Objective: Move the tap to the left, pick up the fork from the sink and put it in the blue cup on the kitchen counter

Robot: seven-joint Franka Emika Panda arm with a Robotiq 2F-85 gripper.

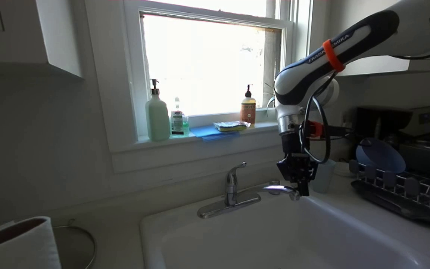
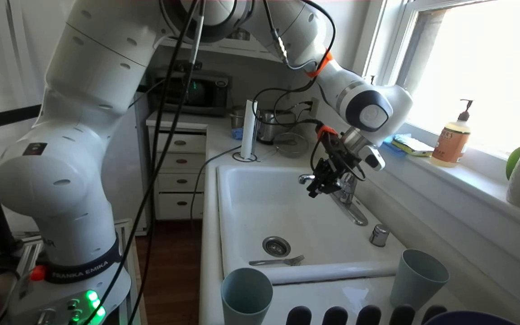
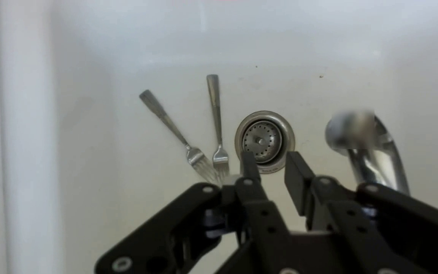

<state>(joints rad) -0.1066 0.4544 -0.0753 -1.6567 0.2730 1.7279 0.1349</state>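
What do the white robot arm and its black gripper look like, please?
The white arm is smooth and rounded, with dark trim, an orange band, black cables, green base lights and "FRANKA EMIKA" lettering. The black gripper is angular, with straight fingers and silvery screws.

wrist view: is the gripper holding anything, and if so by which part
Nothing is held: the gripper is open, with a gap between its fingers. The tap stands outside that gap, and both forks lie in the sink.

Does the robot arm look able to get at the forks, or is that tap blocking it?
Probably yes, once lowered: in the wrist view the forks lie to one side of the open jaws, handles uncovered, and the tap to the other.
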